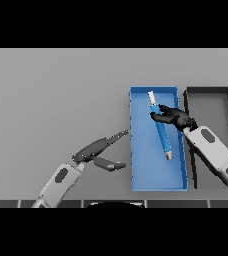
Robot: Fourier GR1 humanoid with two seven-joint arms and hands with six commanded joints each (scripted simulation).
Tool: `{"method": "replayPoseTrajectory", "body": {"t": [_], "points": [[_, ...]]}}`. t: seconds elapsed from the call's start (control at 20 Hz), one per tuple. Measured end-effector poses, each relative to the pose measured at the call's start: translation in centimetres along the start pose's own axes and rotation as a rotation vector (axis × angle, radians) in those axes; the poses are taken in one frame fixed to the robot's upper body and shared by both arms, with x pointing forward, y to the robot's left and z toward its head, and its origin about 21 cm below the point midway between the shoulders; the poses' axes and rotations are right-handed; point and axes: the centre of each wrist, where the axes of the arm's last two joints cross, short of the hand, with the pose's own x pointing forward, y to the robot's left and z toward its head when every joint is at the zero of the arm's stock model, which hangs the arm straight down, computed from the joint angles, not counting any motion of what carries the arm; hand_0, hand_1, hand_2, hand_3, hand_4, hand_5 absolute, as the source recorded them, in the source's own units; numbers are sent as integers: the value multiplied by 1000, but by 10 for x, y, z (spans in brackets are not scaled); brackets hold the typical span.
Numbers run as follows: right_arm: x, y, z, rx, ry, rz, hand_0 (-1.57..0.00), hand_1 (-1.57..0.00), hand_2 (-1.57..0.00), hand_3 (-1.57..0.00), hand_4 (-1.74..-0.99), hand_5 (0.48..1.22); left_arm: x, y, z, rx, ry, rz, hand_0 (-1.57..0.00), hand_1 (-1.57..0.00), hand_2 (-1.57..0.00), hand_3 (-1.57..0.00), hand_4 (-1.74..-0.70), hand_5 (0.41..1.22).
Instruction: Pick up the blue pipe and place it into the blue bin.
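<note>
The blue pipe (161, 129) with pale ends lies lengthwise over the floor of the blue bin (141, 170), tilted slightly from upper left to lower right. My right hand (173, 116) reaches in from the right over the bin, fingers and thumb curled round the pipe's upper part. Whether the pipe rests on the bin floor or hangs just above it I cannot tell. My left hand (98, 150) sits on the table left of the bin, fingers straight and pointing toward the bin's left wall, holding nothing.
A dark grey bin (208, 100) stands right beside the blue bin, partly covered by my right forearm. Grey table stretches to the left and far side.
</note>
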Motion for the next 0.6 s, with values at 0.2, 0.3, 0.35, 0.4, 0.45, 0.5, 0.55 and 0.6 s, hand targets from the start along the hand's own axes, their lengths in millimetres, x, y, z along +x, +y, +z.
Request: {"method": "replayPoseTrajectory", "body": {"t": [0.2,0.3,0.35,0.4,0.45,0.5,0.55,0.6], "points": [[-3,-2,-2,-18,-26,1,-23,-20,-19,-15,-1119,695,-7,-1,-1,2,31,8,1,1,1,1,-915,462],[-2,-2,-1,-13,-21,-2,-14,-12,-12,-9,-1127,680,-4,-2,-2,8,16,12,1,1,1,1,-920,465],[3,-4,1,-15,-21,-1,-11,-10,-9,-7,-1132,675,-1,0,-5,8,13,15,1,1,1,1,-922,466],[1,-6,1,-23,-10,5,-9,-8,-7,-6,-1129,672,-2,0,-7,7,26,15,1,1,1,1,-920,464],[-3,-3,2,-6,-12,8,-9,-8,-7,-6,-1129,673,-7,0,-5,4,29,19,1,1,1,1,-920,467],[-5,-3,3,-3,-25,10,-9,-8,-7,-6,-1129,674,-8,-1,-3,2,16,27,1,1,1,1,-920,467],[-5,-5,3,0,-19,7,-9,-8,-7,-6,-1129,678,-7,-2,-3,1,10,24,1,1,1,1,-920,469],[-6,-2,0,13,-31,5,-9,-8,-7,-6,-1129,677,-7,-3,-1,-2,9,25,1,1,1,1,-920,468]]}}
